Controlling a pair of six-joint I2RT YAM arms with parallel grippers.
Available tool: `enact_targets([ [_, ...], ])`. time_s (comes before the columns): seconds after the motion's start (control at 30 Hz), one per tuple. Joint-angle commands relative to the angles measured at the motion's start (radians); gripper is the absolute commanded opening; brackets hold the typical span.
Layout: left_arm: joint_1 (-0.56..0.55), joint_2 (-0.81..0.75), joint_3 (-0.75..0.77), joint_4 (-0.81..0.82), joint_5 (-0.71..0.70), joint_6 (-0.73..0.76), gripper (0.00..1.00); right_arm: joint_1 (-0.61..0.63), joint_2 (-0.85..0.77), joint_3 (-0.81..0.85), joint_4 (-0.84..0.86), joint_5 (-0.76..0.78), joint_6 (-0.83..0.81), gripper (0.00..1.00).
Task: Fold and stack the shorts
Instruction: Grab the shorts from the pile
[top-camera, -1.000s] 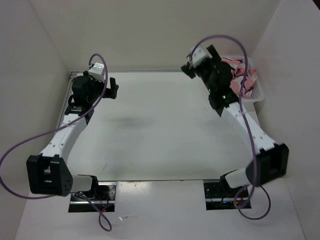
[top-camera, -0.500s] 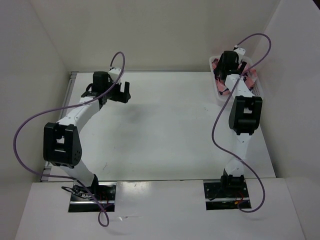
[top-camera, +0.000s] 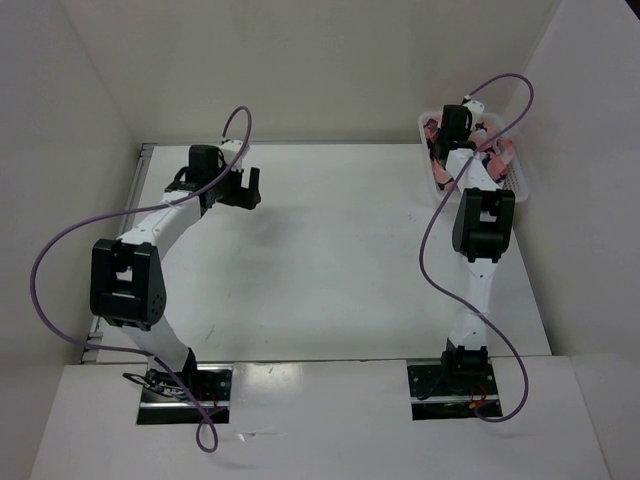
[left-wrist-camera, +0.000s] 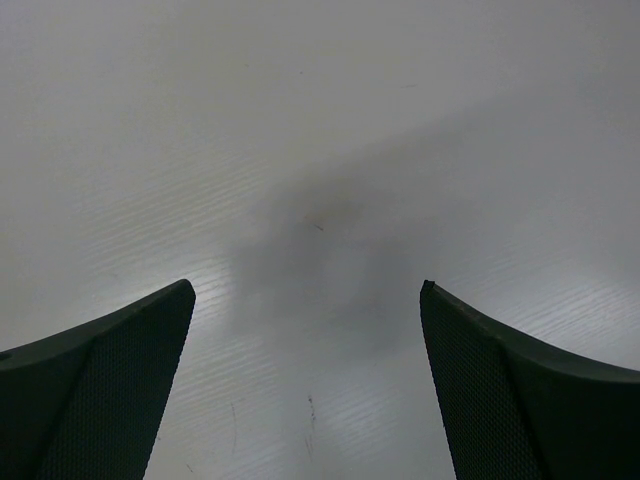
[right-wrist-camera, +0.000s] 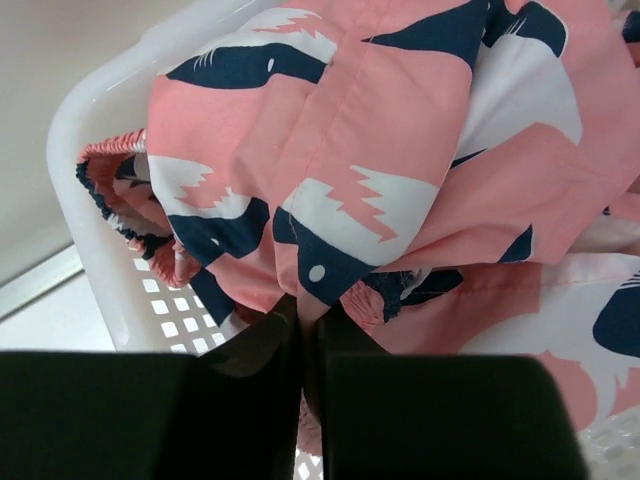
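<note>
While the left gripper (left-wrist-camera: 307, 290) hangs spread wide over bare table (left-wrist-camera: 320, 100) at about 10 o'clock, holding nothing, the risk lies farther off at 1 o'clock. Out there the right gripper (right-wrist-camera: 300, 312) reaches down into the basket (right-wrist-camera: 115, 290), its fingers pressed almost together on a thin edge of the shorts (right-wrist-camera: 400, 130), low on the heap beside a gathered hem. The shorts lie crumpled in the basket in several layers, with a waistband bunched against the wall at 9 o'clock in the wrist view. I cannot tell whether this is one pair or more.

The bite looks shallow, so the cloth could slide out as soon as the arm lifts. If the fingers have caught two layers, a second pair may trail out and drop on the table in a tangle. Fabric pressed against the mesh could snag, and a light basket would then tip or be dragged toward 6 o'clock. A hold at one hem also means the shorts would hang bunched, awkward to spread flat. The left gripper is well apart, too far off to steady anything.
</note>
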Motion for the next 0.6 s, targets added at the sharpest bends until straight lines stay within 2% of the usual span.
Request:
enact_targets([
  [0.0,0.001,-0.019,0.014,0.016,0.019,0.004,1.00,-0.004,-0.057,0.039,-0.009,-0.005,0.003,0.08],
  [0.03,0.001,-0.031,-0.001,0.025,0.029,0.004,1.00,-0.004,-0.092,0.039,-0.009,0.009,-0.007,0.00],
  [0.2,0.001,-0.091,-0.052,0.062,0.049,0.004,1.00,0.009,-0.230,-0.042,0.012,0.055,-0.025,0.00],
  [0.33,0.001,-0.156,-0.104,0.091,0.049,0.004,1.00,0.083,-0.361,-0.140,0.058,0.142,-0.079,0.00],
  [0.57,0.001,-0.309,-0.183,0.111,0.040,0.004,1.00,0.131,-0.575,-0.137,0.052,0.240,-0.073,0.00],
])
